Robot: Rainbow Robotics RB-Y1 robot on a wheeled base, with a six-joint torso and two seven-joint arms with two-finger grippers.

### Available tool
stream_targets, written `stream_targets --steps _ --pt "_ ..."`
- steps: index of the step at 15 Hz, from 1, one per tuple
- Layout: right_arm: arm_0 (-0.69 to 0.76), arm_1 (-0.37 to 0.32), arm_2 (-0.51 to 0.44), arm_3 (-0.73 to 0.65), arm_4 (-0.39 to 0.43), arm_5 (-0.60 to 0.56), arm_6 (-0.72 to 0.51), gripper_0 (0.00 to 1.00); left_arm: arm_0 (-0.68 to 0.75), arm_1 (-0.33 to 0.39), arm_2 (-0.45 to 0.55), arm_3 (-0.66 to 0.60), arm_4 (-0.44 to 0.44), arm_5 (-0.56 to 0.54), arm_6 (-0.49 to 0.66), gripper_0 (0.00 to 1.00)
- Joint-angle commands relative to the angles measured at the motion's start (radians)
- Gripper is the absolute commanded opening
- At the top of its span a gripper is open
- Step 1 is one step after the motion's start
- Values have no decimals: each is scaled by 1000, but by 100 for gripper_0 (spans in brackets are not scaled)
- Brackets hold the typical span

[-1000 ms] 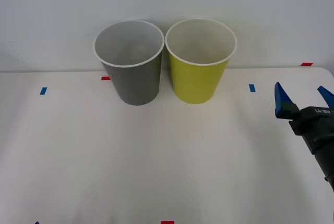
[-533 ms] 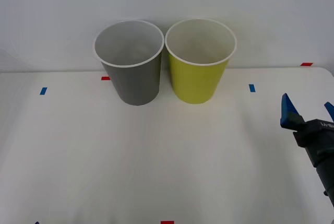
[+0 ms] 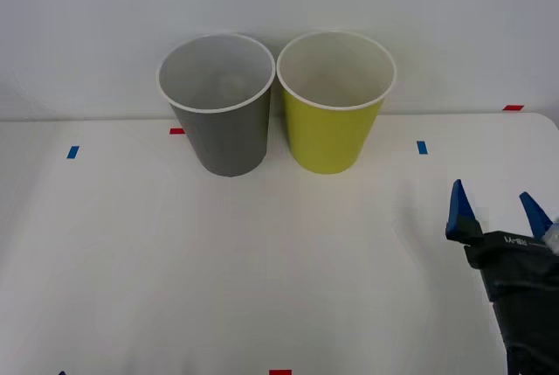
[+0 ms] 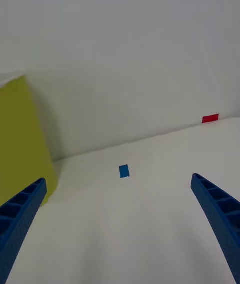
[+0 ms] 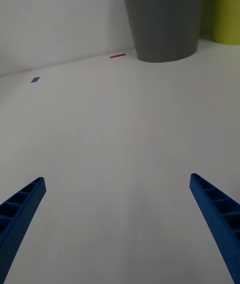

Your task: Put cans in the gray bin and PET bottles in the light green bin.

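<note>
The gray bin (image 3: 220, 104) and light green bin (image 3: 334, 100) stand upright, side by side at the far edge of the bench (image 3: 262, 270), mouths open for sorting. The right end effector (image 3: 498, 211) hovers near-right, fingers spread wide, holding nothing. The left end effector (image 5: 120, 224) is likewise open and empty, low over the bench. A faint shape inside the gray bin may be the can; I cannot tell.

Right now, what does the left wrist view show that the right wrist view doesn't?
Left wrist only: the gray bin with a red tape mark by its base, and the open left gripper. Right wrist only: the open right gripper and a blue tape mark ahead of it. Both: the light green bin and the white table.
</note>
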Motion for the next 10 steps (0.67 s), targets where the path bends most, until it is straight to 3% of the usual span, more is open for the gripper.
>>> stream_targets --steps 1,4,10 --pt "108 -35 39 26 71 -79 4 100 0 0 0 0 0 0 0 100" --pt "177 -35 44 26 163 -85 -22 100 0 0 0 0 0 0 0 100" --pt "266 -52 120 26 152 -133 10 100 0 0 0 0 0 0 0 100"
